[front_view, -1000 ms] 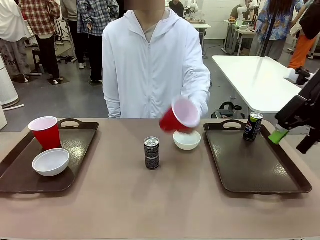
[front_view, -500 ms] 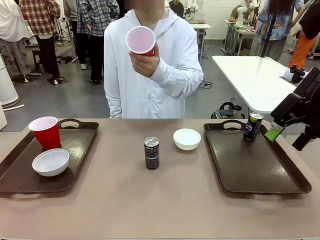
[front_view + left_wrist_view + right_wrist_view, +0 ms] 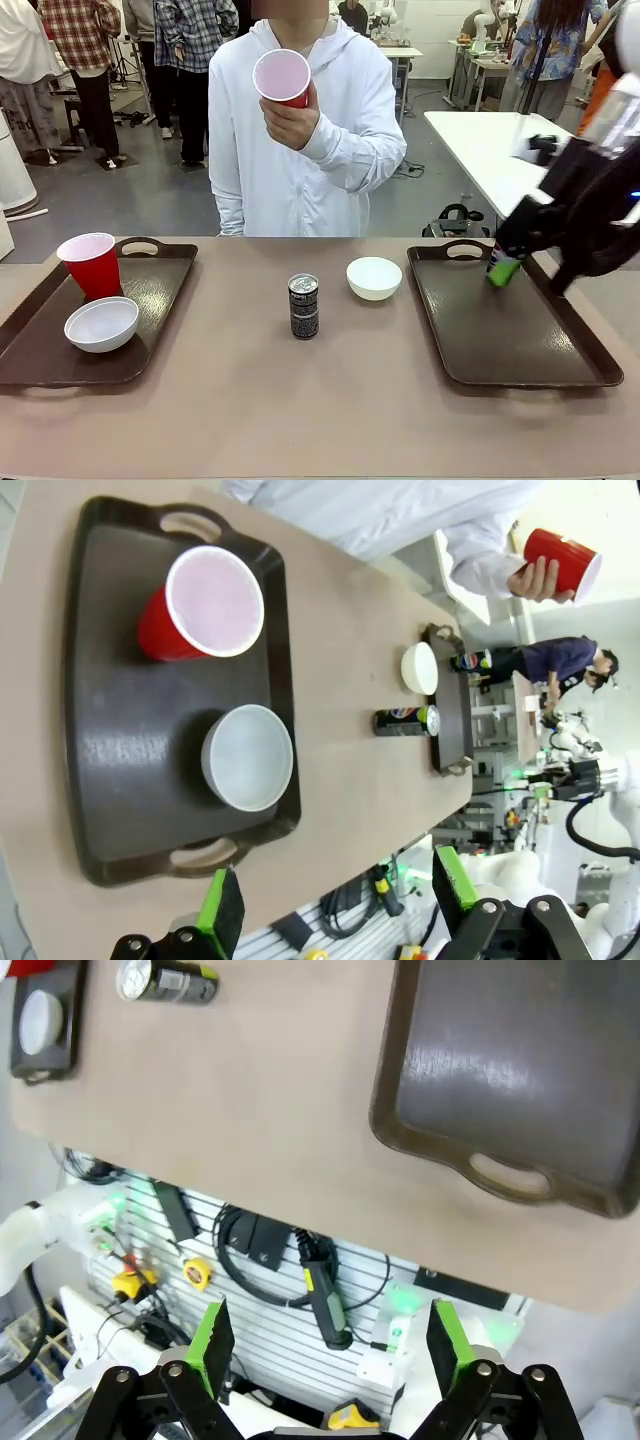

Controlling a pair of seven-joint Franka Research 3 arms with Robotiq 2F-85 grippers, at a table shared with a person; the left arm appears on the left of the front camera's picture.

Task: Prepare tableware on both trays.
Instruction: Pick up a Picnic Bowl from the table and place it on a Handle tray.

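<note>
Right pincer [image 3: 328, 1345] of mine has swung inward in the last second. Its jaws are spread wide with nothing between them, and the left pincer [image 3: 337, 905] hangs just as wide and just as empty.

I take the lone can [image 3: 303, 306] on the bare table as my mark. Well to its left lies the left tray [image 3: 160, 290], carrying a red cup [image 3: 92, 265] and a bowl [image 3: 101, 324]. Well to its right lies the right tray [image 3: 520, 340], where my right arm now hangs over the far end, close by the second can [image 3: 466, 662] standing there. The other red cup [image 3: 283, 78] was down beside the loose bowl [image 3: 374, 278] a second ago. Now the person's hand [image 3: 293, 122] holds it high beyond my mark, mouth turned toward me. That bowl sits just right of the mark.

As I judge it, the left tray lacks only a can, and the right tray lacks a bowl and a cup. The raised cup looks like an offer to me.
</note>
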